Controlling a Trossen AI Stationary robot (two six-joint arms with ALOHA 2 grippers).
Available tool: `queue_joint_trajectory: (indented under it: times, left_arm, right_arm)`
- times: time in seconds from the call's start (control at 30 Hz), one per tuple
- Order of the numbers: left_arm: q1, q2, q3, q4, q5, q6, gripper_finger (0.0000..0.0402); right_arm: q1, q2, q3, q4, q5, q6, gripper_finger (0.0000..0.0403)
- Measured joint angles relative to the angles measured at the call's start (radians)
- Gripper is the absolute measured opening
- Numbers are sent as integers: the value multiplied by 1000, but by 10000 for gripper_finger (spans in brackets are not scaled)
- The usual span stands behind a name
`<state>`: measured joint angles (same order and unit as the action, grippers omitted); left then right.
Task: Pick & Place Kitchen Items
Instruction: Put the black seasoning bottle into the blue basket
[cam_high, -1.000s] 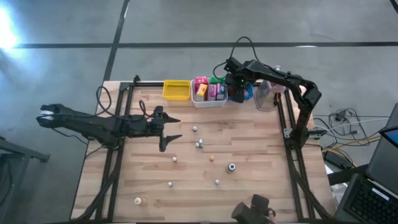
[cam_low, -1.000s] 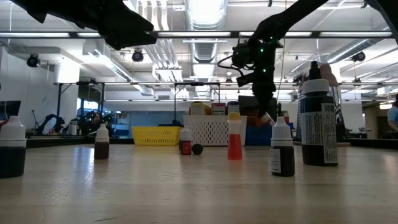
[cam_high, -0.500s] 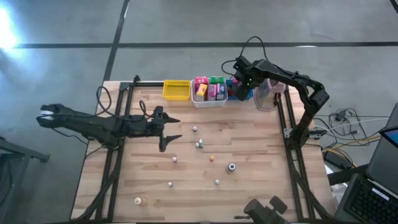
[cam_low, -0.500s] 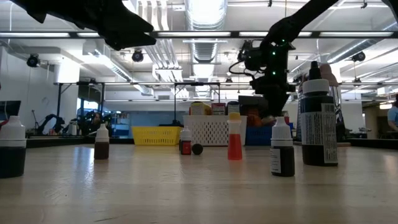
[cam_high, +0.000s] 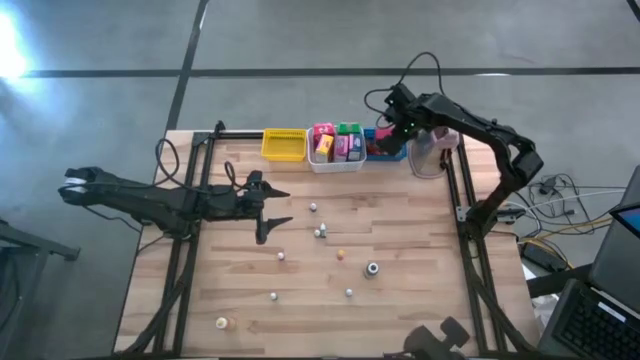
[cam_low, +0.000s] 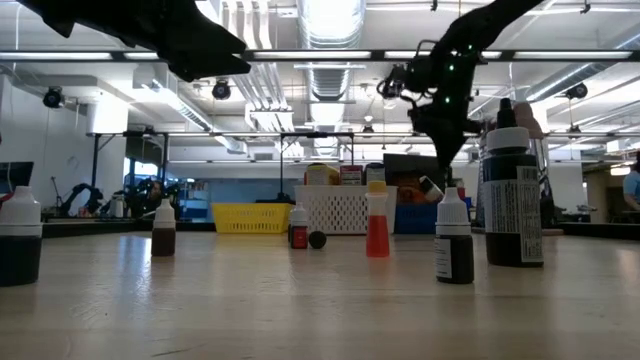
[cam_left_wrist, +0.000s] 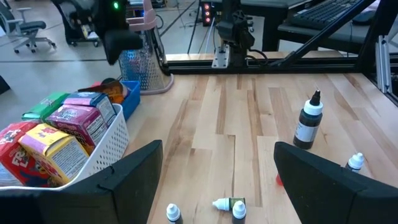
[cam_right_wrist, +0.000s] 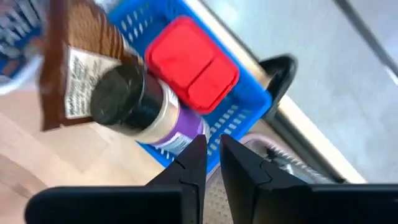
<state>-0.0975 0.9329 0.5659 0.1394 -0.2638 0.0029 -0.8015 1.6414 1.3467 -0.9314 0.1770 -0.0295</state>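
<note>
I see my right gripper (cam_high: 398, 100) up in the air over the blue bin (cam_high: 386, 152) at the far edge of the bench (cam_high: 320, 290). Its two fingers (cam_right_wrist: 186, 171) are almost pressed together and hold nothing. Under it, inside the blue bin, lie a red box (cam_right_wrist: 191, 65), a brown packet (cam_right_wrist: 78, 59) and a jar with a dark lid (cam_right_wrist: 134, 102). Next to the blue bin is the white bin (cam_high: 336, 160), full of pink, green, red and yellow packets (cam_left_wrist: 68, 121). The yellow bin (cam_high: 284, 146) sits beside that one. My left gripper (cam_high: 270, 205) waits over the left part of the bench with its fingers spread wide apart and nothing in them. Small bottles (cam_high: 318, 232) are scattered across the middle of the bench, some standing and some lying down.
</note>
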Motion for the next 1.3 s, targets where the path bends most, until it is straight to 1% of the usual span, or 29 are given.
queue_joint_trajectory:
  times: [0.1, 0.2, 0.27, 0.33, 0.43, 0.67, 0.77, 0.87, 1.03, 1.17, 1.3]
  left_arm:
    - [0, 0, 0, 0, 0, 0, 312]
    - [0, 0, 0, 1, 0, 0, 312]
    - [0, 0, 0, 1, 0, 0, 312]
    - [0, 0, 0, 1, 0, 0, 312]
    - [0, 0, 0, 2, 0, -1, 312]
    - [0, 0, 0, 2, 0, -2, 312]
    - [0, 0, 0, 2, 0, -2, 312]
    - [0, 0, 0, 2, 0, -2, 312]
    - [2, 0, 0, 2, 0, 0, 312]
    - [6, 0, 0, 2, 0, 0, 312]
    - [6, 0, 0, 2, 0, 0, 312]
  right_arm:
    - [15, -24, 30, 0, -7, -50, 40]
    - [34, -46, 59, -1, -55, -141, 50]
    - [48, -47, 76, -12, -91, -220, 65]
    - [60, -39, 93, -41, -104, -295, 87]
    - [67, -16, 115, -56, -105, -384, 130]
    - [66, 53, 142, -66, -99, -432, 230]
    - [67, 81, 150, -97, -99, -464, 264]
    - [70, 96, 151, -133, -99, -515, 289]
    - [76, 96, 153, -142, -99, -553, 305]
    - [80, 97, 153, -143, -98, -572, 302]
    - [92, 129, 153, -144, -72, -576, 296]
